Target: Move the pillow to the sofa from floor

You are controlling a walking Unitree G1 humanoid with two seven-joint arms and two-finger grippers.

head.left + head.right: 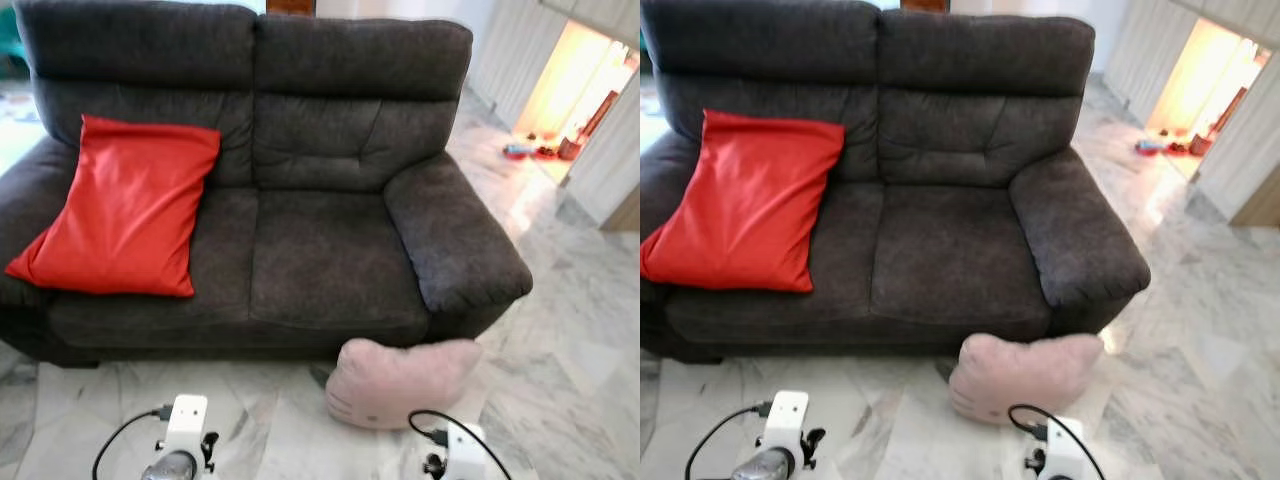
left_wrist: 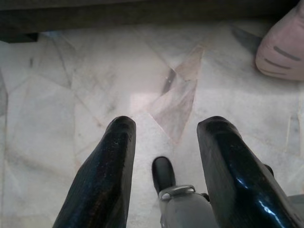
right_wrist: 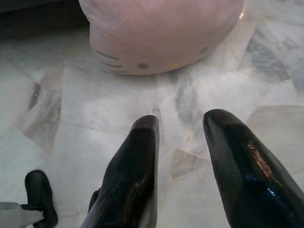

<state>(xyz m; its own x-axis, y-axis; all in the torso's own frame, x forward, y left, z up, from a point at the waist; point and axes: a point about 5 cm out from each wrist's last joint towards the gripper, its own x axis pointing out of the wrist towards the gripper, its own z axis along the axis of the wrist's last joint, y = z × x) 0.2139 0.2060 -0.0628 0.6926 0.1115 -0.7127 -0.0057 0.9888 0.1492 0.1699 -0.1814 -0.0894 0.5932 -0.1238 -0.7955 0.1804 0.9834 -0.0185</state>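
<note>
So I'm in front of the sofa (image 1: 330,230) right now, looking down at it. The pink pillow (image 1: 400,380) is on the marble floor (image 1: 580,330), propped against the sofa's front just below the right armrest (image 1: 455,235), face side toward me. It isn't on the seat, so the job isn't done as things lie. There's a red pillow (image 1: 125,205) leaning on the left seat and backrest, but that one's already up there and isn't what I'm after, I think.

Both arms are low in front of me, pointing at the floor, which makes sense if I'm lining up for a pickup from ground level. The right gripper (image 3: 183,142) is aimed nearly straight at the pink pillow, near it but not touching, fingers spread apart with nothing between them. The left gripper (image 2: 166,142) is likewise spread wide and empty, over bare marble, with the pillow off to one side in its camera. My guess is the right one is better placed to grab.
</note>
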